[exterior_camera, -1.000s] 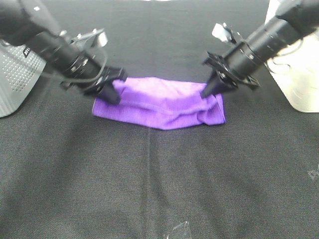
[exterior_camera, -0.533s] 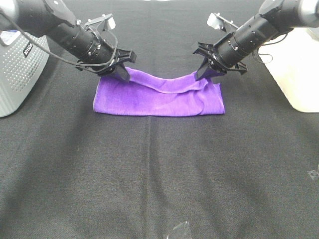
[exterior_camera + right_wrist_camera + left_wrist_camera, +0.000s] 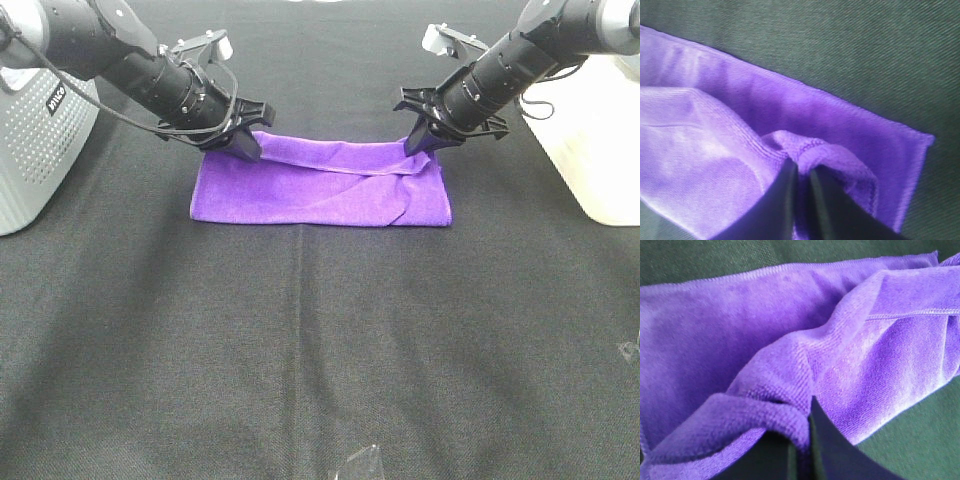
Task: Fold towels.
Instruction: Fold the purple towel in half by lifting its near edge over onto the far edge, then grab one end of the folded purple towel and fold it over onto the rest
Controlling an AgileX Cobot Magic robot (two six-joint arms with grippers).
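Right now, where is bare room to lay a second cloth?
The wide black table between the purple towel and the near edge is bare. Crowded: the towel's far corners, pinched by the left gripper and right gripper, flanked by a grey box and a white unit.

noted black woven table covering across the whole surface, faint crease down the middle. found grey perforated housing with white lettering at left edge, white glossy casing at right edge. recorded small clear piece at near edge; identity undetermined.
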